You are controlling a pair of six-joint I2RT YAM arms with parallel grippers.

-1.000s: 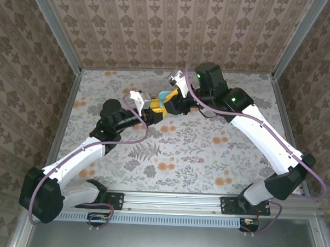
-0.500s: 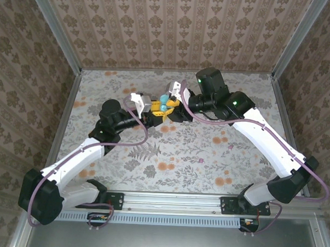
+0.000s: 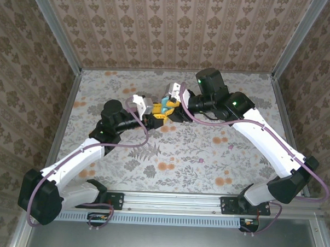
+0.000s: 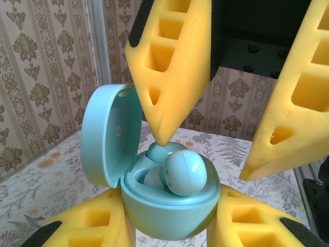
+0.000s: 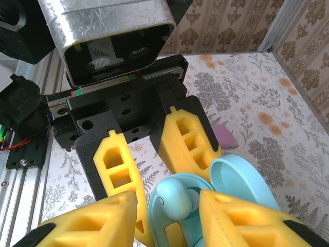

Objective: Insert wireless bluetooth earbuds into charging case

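My left gripper point(image 4: 172, 229) is shut on the mint charging case point(image 4: 169, 213), held up above the table with its lid point(image 4: 110, 136) swung open. A mint earbud point(image 4: 186, 172) rests tilted in the case's front well, standing proud of the rim. Behind it a second rounded mint shape point(image 4: 163, 152) lies lower in the case. My right gripper point(image 5: 169, 206) hangs over the case with its yellow fingers point(image 4: 175, 67) spread either side of the earbud point(image 5: 177, 203), a gap showing on one side. From above, both grippers meet at the case point(image 3: 164, 106).
A small purple object point(image 5: 224, 135) lies on the flowered tablecloth point(image 3: 207, 158) just beyond the case. Patterned walls and metal posts close in the table at the back and sides. Both arms point(image 3: 87, 153) reach in towards the middle rear.
The right gripper has turned in place over the open case and the two grippers have stayed close together. In the last half second hardly anything has moved.
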